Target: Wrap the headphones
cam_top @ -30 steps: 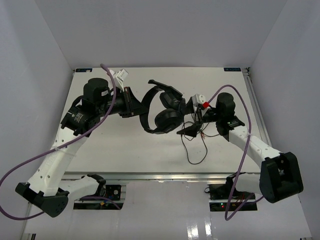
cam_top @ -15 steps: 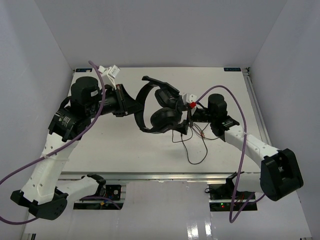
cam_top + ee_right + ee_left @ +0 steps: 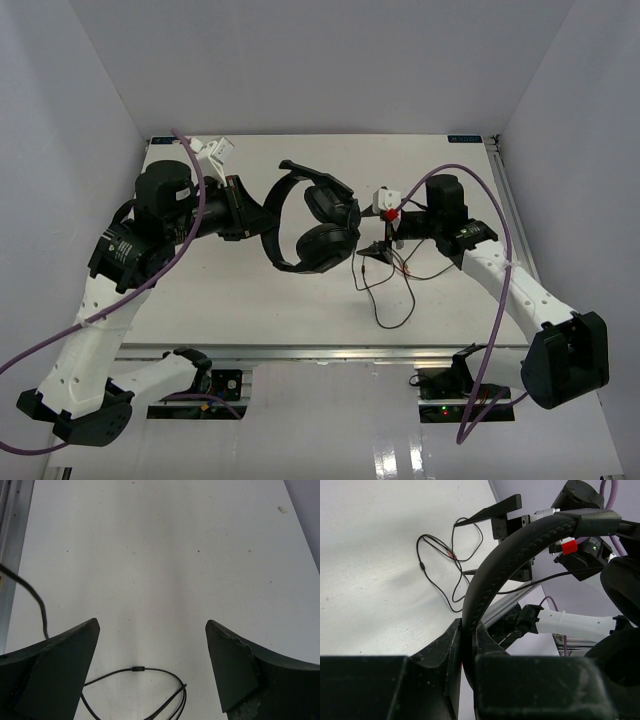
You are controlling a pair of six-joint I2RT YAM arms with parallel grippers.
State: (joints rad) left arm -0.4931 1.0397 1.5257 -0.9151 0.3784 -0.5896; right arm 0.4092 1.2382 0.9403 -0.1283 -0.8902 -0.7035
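Headphones (image 3: 325, 244): black, over-ear; thin arched headband (image 3: 492, 572), two padded oval ear cups. Raised over the counter's middle, headband clamped in the left pincer (image 3: 466, 640), cups close together. Cord (image 3: 136, 669): thin, dark, unwound, lying in loose loops toward the near edge.

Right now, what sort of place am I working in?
Probably a lab test cell: a white table boxed by plain white walls, with a metal rail along its near edge.
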